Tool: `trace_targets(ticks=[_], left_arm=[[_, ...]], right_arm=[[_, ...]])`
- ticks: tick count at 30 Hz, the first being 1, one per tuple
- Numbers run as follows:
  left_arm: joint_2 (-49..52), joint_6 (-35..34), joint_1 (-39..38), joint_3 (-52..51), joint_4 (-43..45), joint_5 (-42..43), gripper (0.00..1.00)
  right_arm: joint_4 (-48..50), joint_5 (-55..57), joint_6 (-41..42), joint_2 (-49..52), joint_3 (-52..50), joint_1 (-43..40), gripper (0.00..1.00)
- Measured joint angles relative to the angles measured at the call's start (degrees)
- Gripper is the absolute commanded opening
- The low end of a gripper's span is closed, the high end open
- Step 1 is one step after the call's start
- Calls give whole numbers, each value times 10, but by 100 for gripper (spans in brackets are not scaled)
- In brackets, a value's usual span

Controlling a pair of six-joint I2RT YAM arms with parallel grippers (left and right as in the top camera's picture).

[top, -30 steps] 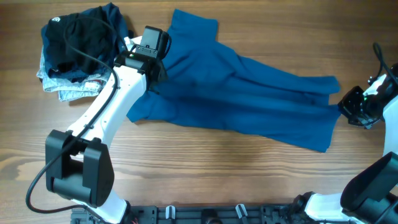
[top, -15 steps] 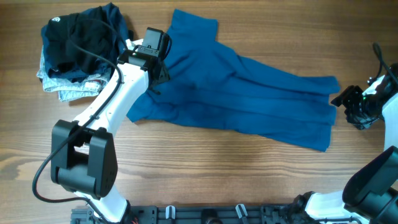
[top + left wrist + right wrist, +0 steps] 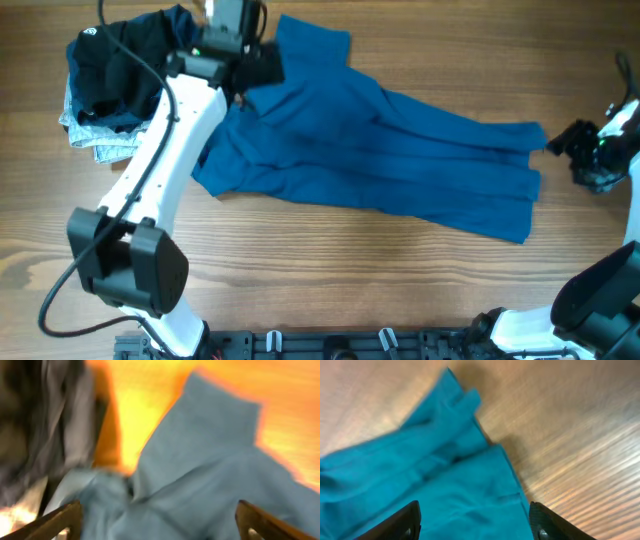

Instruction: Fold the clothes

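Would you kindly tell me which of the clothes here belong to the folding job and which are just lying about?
For the job:
- teal-blue garment, partly folded over

Just lying about:
- black garment with a small white logo
- light-blue denim piece beneath it

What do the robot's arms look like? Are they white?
Mostly, yes. The left arm is a long white tube with chunky black joints and a black cable looping beside it. The right arm is white and black too, and the right gripper has two dark fingers.
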Motion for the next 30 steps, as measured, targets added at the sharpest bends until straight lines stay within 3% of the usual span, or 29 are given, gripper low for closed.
trace_targets(ticks=[7,13,18,30], left_arm=[[21,106,0,82,77,70,100],[203,178,0,214,90,78,100],[318,198,4,237,159,79,100],[412,206,34,252,289,107,99]], right_arm=[[-18,-42,-44,0,64,11,70],[-39,-45,-71,0,65,61,70],[-61,-45,-73,0,65,77,70],[-68,-45,-73,0,65,77,70]])
